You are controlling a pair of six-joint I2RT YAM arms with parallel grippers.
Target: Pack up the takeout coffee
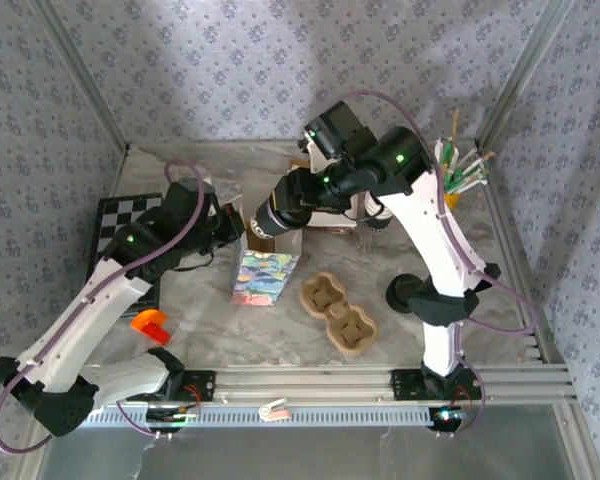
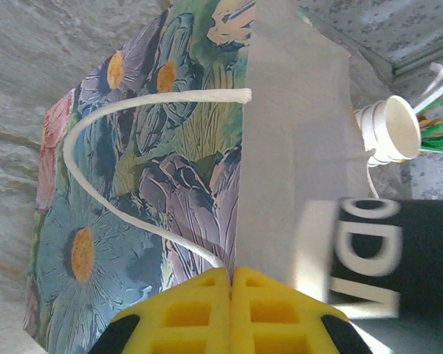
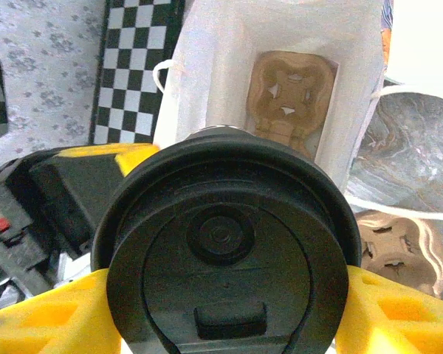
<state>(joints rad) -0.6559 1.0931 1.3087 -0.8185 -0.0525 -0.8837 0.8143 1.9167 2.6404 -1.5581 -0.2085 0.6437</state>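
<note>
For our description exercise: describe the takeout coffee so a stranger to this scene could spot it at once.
Start at the table's far middle. There the right gripper holds the takeout coffee at the flowered bag's mouth. A round black lid separates it from the lidless white cups.

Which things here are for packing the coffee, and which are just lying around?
For the job: takeout coffee, gripped by the right gripper; flowery paper bag, its edge pinched by the left gripper; cardboard tray inside the bag.
Just lying about: checkerboard mat; orange block; bundle of straws; stack of cream cups; second tray beside the bag.
</note>
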